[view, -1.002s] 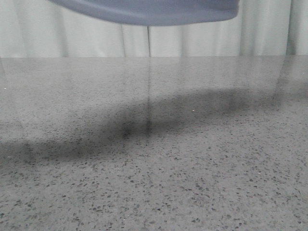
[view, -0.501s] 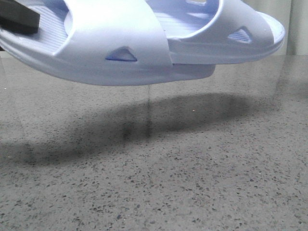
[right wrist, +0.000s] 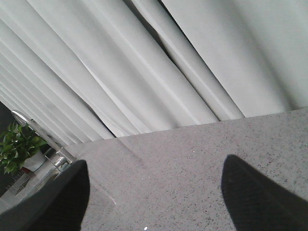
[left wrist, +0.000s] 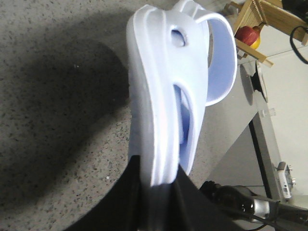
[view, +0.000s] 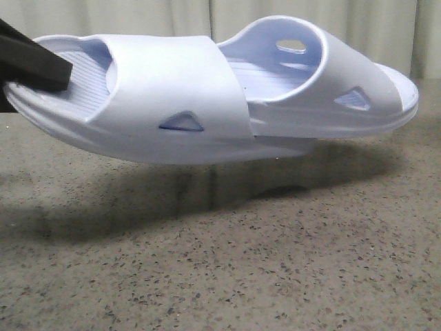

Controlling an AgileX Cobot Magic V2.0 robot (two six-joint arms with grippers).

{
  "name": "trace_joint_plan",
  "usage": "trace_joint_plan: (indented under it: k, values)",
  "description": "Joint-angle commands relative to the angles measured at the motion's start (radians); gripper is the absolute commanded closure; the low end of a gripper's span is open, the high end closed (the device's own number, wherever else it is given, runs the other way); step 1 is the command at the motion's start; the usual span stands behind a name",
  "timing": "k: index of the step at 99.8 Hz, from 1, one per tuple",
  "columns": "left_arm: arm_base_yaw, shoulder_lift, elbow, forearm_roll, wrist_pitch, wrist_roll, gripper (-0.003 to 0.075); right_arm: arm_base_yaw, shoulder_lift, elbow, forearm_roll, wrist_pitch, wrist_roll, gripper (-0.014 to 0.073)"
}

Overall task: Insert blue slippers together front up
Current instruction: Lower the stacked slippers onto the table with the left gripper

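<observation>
A: Left gripper point(left wrist: 159, 185)?
B: Pinching the heel of the nested slippers point(view: 207, 103), held over the table point(view: 275, 276), apparently just clear.
A: Right gripper point(right wrist: 154, 192)?
B: Spread, empty.
A: Risk?
B: Heel-only pinch; pair could sag, slip or separate.
A: Containers?
B: None.
</observation>
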Motion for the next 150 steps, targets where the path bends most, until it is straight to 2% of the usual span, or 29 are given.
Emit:
trace_joint_plan:
  k: [1,18,40,54,71,108,150]
  values:
    - [-0.007,0.007,-0.058,-0.037,0.045,0.011,0.0704,-0.007,-0.033,-0.031,0.1,0.083,-0.004,0.0095]
    - [0.012,0.025,-0.142,0.012,0.041,0.011,0.0704,-0.007,-0.033,-0.031,0.096,0.083,-0.004,0.0095]
    - [0.149,0.05,-0.187,0.042,0.09,0.022,0.0704,-0.007,-0.033,-0.031,0.093,0.083,-0.004,0.0095]
    - [0.193,0.08,-0.187,0.04,0.144,0.073,0.0704,-0.007,-0.033,-0.031,0.091,0.081,-0.004,0.0095]
    - [0.199,0.158,-0.195,0.013,0.254,0.17,0.0704,-0.007,-0.033,-0.031,0.091,0.081,-0.004,0.0095]
    - [0.202,0.273,-0.237,0.046,0.255,0.21,0.0704,-0.007,-0.033,-0.031,0.084,0.081,-0.004,0.0095]
    - [0.202,0.273,-0.237,0.066,0.255,0.236,0.0704,-0.007,-0.033,-0.031,0.078,0.059,-0.004,0.0095]
